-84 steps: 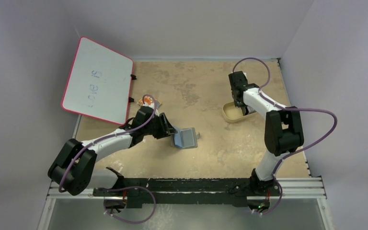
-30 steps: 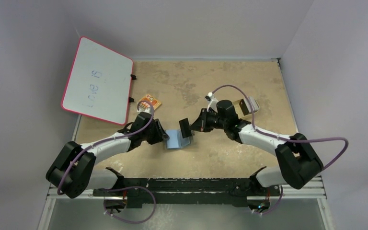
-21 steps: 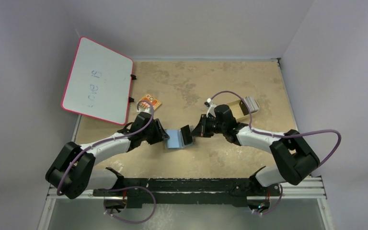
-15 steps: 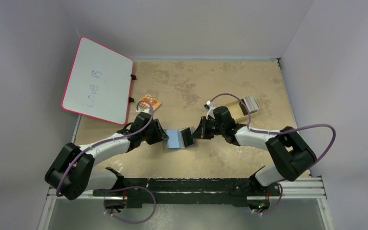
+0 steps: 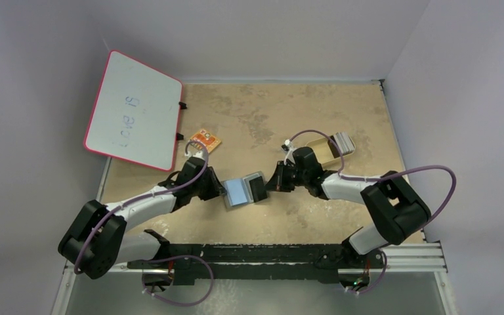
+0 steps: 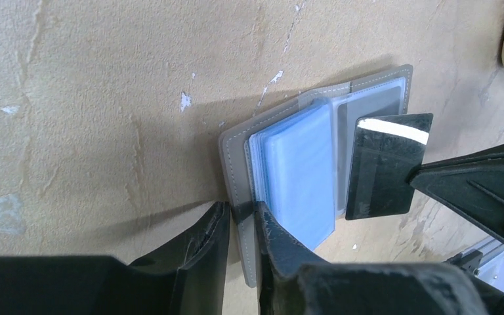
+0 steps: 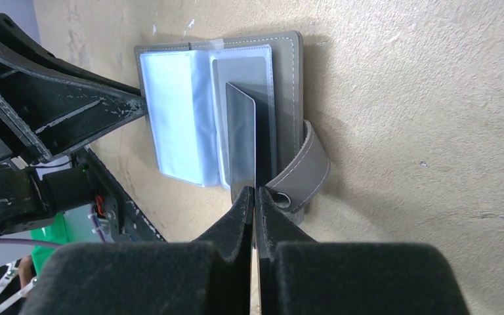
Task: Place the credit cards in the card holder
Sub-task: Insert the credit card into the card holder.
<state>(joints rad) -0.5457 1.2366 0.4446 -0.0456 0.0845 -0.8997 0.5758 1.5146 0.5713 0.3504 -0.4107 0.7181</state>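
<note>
Lying open on the tan table [image 5: 341,216] between the two arms, the card holder [image 5: 239,191] shows its light blue sleeves facing up and its grey cover underneath. The left gripper [image 6: 241,226] is closing on the holder's left grey cover edge, one finger on each side of it. The right gripper [image 7: 254,200] is clamped tight on a dark credit card [image 7: 241,128] by its near end. The card stands on edge over the right half of the holder, above the clear sleeve that lies against the grey cover. From the left wrist view the same card leans over that right page and shows a white stripe near its top. Whether its far edge has entered a sleeve cannot be told. The holder's grey strap [image 7: 305,174] with the snap stud curls up just beside the right fingertips. Well apart, toward the far right, the tan tray [image 5: 316,146] has the remaining cards [image 5: 344,141] at its right end. A red-rimmed whiteboard [image 5: 134,110] leans at the far left, with a small orange packet [image 5: 204,139] near it.
</note>
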